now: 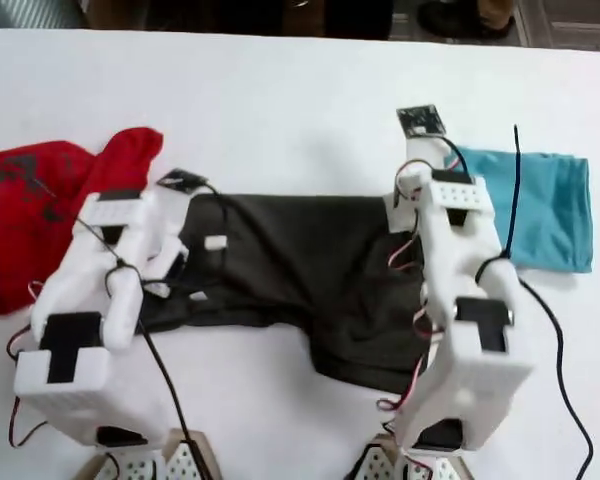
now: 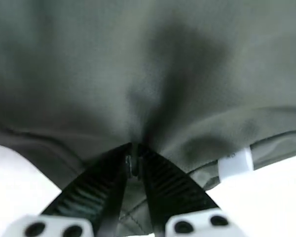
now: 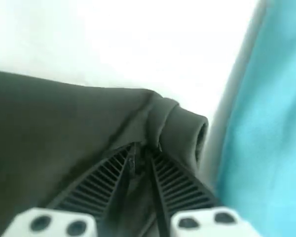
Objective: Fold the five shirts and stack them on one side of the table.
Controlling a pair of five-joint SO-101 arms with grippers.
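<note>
A dark grey shirt [image 1: 310, 270] lies spread across the middle of the white table [image 1: 280, 90], between the two arms. My left gripper [image 2: 134, 160] is shut on a pinch of its cloth near the collar, where a white label [image 2: 235, 163] shows. At the shirt's other end my right gripper [image 3: 144, 157] is shut on the fabric beside a rolled sleeve cuff [image 3: 185, 131]. In the high view the left gripper [image 1: 185, 215] sits at the shirt's left edge and the right gripper [image 1: 410, 195] at its upper right corner.
A crumpled red shirt [image 1: 50, 210] lies at the left edge, touching the left arm. A folded turquoise shirt [image 1: 545, 205] lies right of the right arm, with a black cable [image 1: 515, 190] across it. A strip along the far edge of the table is bare.
</note>
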